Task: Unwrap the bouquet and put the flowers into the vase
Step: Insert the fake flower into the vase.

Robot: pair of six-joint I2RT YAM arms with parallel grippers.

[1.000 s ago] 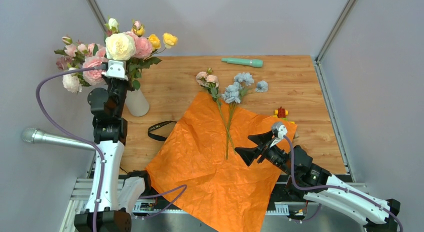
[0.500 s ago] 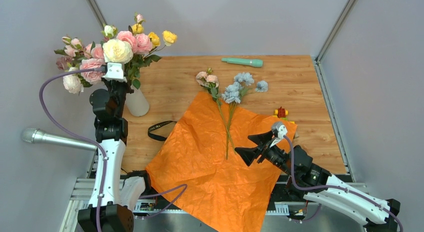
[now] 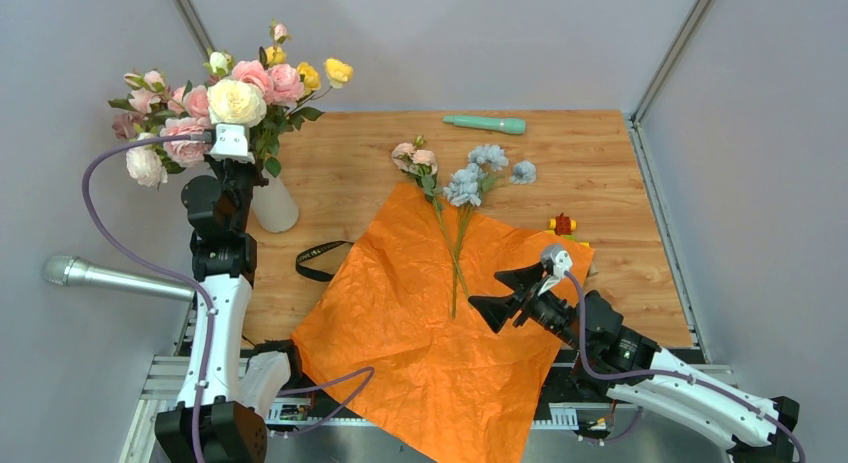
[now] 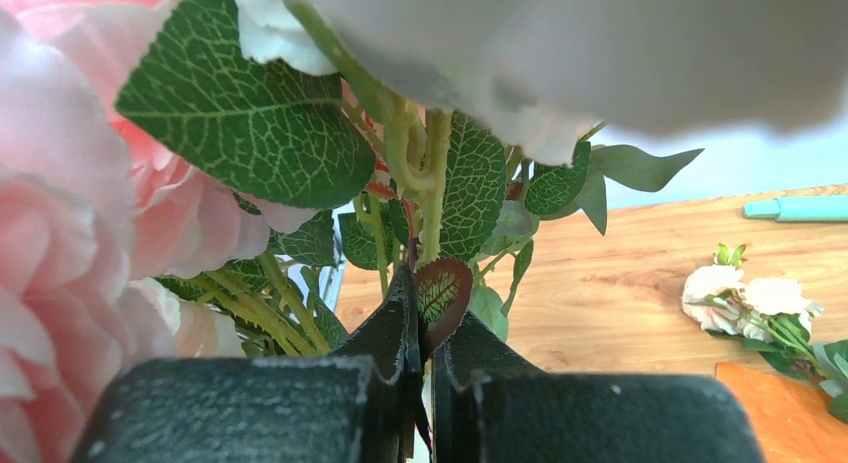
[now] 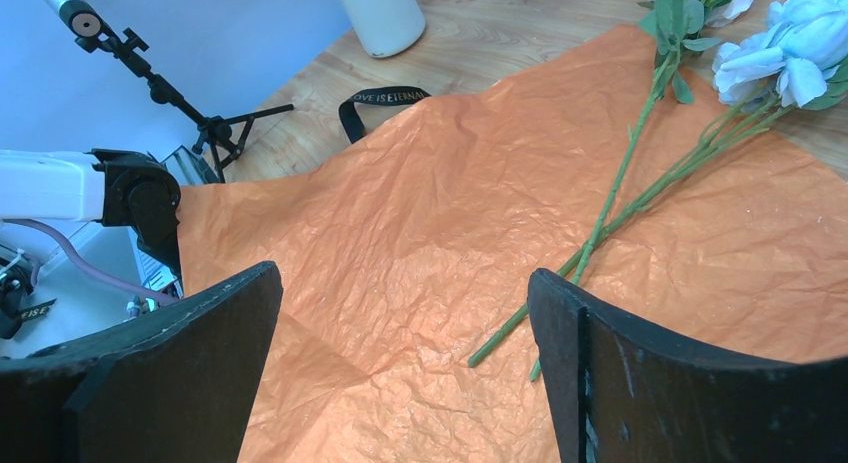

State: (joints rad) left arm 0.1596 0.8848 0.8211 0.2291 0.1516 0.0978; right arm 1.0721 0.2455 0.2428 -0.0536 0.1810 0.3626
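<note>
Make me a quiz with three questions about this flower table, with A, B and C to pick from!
1. Where is the black strap?
A. On the table, beside the orange paper, near the vase
B. Tied round a blue flower
C. Clamped in an end effector

2. What colour is the stick at the far end of the table?
A. Red
B. Black
C. Mint green

3. What is the right end effector doing?
A. Shut on a blue flower
B. Wide open, holding nothing
C. Shut on the strap

Answers:
1 A: the strap lies loose on bare wood at the paper's left edge.
2 C: the stick is mint green all along.
3 B: its fingers stand far apart over the paper, with nothing between them.
</note>
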